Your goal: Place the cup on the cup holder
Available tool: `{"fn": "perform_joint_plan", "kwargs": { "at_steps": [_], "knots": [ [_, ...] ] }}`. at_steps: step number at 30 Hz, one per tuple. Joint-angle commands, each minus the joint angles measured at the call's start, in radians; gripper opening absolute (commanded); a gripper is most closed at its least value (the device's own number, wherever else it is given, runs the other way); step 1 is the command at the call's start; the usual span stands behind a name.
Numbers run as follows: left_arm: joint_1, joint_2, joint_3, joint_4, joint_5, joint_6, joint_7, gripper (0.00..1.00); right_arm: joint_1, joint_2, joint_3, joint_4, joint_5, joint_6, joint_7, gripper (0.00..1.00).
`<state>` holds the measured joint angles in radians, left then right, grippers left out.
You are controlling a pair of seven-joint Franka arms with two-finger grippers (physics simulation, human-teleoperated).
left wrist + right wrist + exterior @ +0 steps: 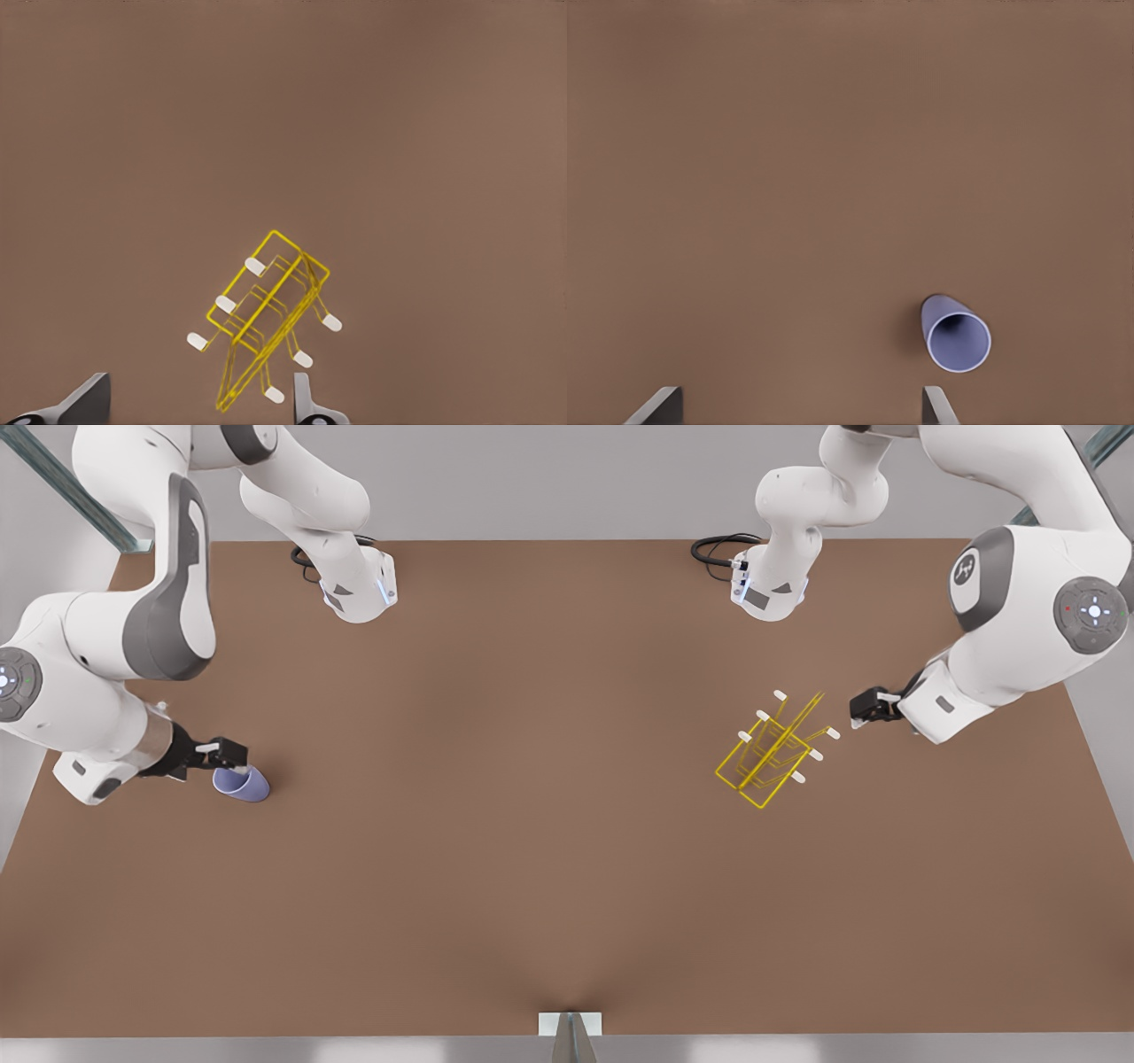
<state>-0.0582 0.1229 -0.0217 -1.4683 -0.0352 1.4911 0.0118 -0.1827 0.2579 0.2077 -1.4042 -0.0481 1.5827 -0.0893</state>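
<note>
The lavender-blue cup [242, 784] sits on the brown table at the front view's left, its open mouth showing in the right wrist view [955, 333]. My right gripper [229, 756] hovers right beside it, open [801, 391], with the cup lying just off one fingertip [935, 400] rather than between the fingers. The yellow wire cup holder [772, 748] with white-tipped prongs stands at the front view's right. My left gripper [859, 714] is open [202, 382] a short way from the holder [266, 314], holding nothing.
Two arm bases [359, 589] [769, 589] with black cables stand at the table's back edge. A grey post [570, 1036] rises at the middle of the front edge. Bare brown table [532, 779] stretches between cup and holder.
</note>
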Motion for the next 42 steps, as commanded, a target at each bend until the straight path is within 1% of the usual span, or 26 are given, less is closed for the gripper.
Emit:
{"fn": "perform_joint_plan", "kwargs": {
  "at_steps": [1,4,7,8,9,11,14,15,16,18,19,20,21,22,24,27,31,34,35,37,42],
  "knots": [
    [0.011,0.003,-0.001,0.002,0.003,0.064,0.013,1.00,-0.014,0.000,-0.005,-0.003,-0.001,0.068,-0.050,1.00],
    [0.005,0.004,0.002,-0.010,0.003,0.038,0.013,1.00,-0.024,0.012,-0.004,-0.015,-0.001,0.020,-0.058,1.00],
    [-0.006,0.017,-0.004,-0.021,0.003,0.012,0.017,1.00,-0.023,-0.009,0.004,-0.130,-0.001,0.068,-0.056,1.00],
    [-0.017,0.006,-0.009,-0.015,0.009,-0.012,0.011,1.00,-0.032,-0.087,0.004,-0.280,0.001,0.160,-0.056,1.00],
    [-0.020,0.006,-0.012,-0.006,0.026,-0.017,0.013,1.00,-0.034,-0.129,0.004,-0.348,0.001,0.189,-0.056,1.00],
    [-0.015,0.017,-0.021,0.008,0.055,-0.003,0.016,1.00,-0.035,-0.123,0.004,-0.354,0.002,0.171,-0.043,1.00],
    [-0.003,0.029,-0.014,0.009,0.069,-0.003,0.024,1.00,-0.049,-0.062,0.002,-0.345,-0.001,0.194,-0.040,1.00],
    [-0.003,0.037,-0.012,0.009,0.074,-0.003,0.025,1.00,-0.052,-0.051,0.001,-0.351,-0.001,0.218,-0.036,1.00],
    [-0.005,0.038,-0.012,0.009,0.074,-0.003,0.024,1.00,-0.103,-0.046,0.004,-0.358,-0.003,0.243,-0.035,1.00],
    [-0.006,0.040,-0.012,0.011,0.074,-0.002,0.017,1.00,-0.101,-0.137,0.007,-0.581,-0.004,0.480,-0.041,1.00],
    [-0.009,0.041,-0.012,0.009,0.072,0.000,0.013,1.00,-0.103,-0.141,0.042,-0.584,-0.009,0.477,-0.040,1.00],
    [-0.006,0.047,-0.012,0.009,0.070,0.006,0.011,1.00,-0.106,-0.166,0.045,-0.616,-0.009,0.484,-0.033,1.00],
    [-0.005,0.050,-0.012,0.008,0.070,0.029,0.011,1.00,-0.113,-0.219,0.047,-0.685,-0.016,0.508,0.036,1.00],
    [-0.005,0.050,-0.014,0.008,0.070,0.029,0.011,1.00,-0.116,-0.227,0.047,-0.708,-0.016,0.551,0.029,1.00],
    [-0.005,0.049,-0.014,0.006,0.070,0.029,0.011,1.00,-0.126,-0.178,0.047,-0.707,-0.019,0.683,0.026,1.00],
    [-0.003,0.049,-0.014,0.008,0.070,0.029,0.011,1.00,-0.141,-0.143,0.047,-0.707,-0.024,0.753,0.028,1.00],
    [-0.002,0.049,-0.012,0.008,0.072,0.028,0.011,1.00,-0.162,-0.160,0.052,-0.714,-0.024,0.755,-0.001,1.00],
    [-0.003,0.043,-0.014,0.009,0.072,0.018,0.011,1.00,-0.159,-0.154,0.055,-0.777,-0.024,0.773,0.005,1.00],
    [-0.002,0.043,-0.014,0.011,0.074,0.018,0.013,1.00,-0.164,-0.149,0.082,-0.797,-0.023,0.798,0.013,1.00],
    [-0.002,0.040,-0.014,0.009,0.074,0.017,0.019,1.00,-0.166,-0.157,0.111,-0.823,-0.018,0.796,0.040,1.00],
    [-0.003,0.014,-0.015,0.011,0.074,-0.014,0.013,1.00,-0.167,-0.180,0.127,-0.858,-0.013,0.798,0.040,1.00]
  ]
}}
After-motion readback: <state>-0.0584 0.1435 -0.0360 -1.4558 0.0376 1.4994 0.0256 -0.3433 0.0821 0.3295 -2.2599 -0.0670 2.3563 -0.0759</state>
